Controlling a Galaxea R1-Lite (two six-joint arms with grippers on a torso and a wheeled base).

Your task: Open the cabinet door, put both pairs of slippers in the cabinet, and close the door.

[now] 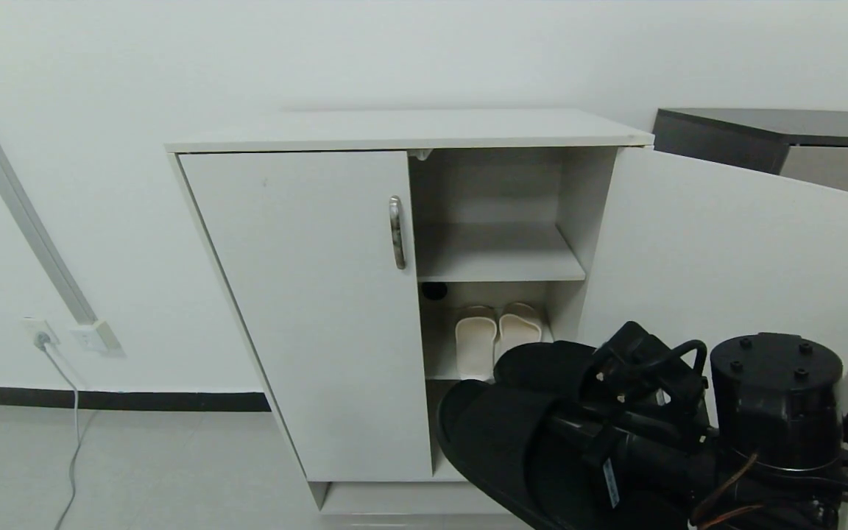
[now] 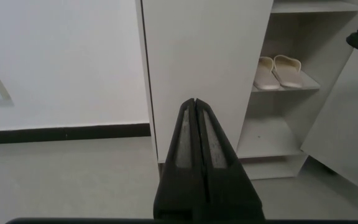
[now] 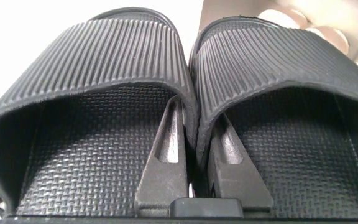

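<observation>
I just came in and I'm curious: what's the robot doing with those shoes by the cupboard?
The right gripper holds a pair of black slippers in front of the cabinet, whose right door is open. A cream pair already sits on a shelf inside. The left gripper is shut and empty.

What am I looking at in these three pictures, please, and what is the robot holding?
It is a wheeled robot with two arms. The head camera's picture shows a white cabinet with its right door open and left door shut; cream slippers sit on a shelf inside. In front, the right arm holds black slippers. That arm's wrist camera shows the right gripper pinching the pair together, one finger inside each slipper. The left wrist camera shows the left gripper shut and empty, facing the cabinet.
</observation>
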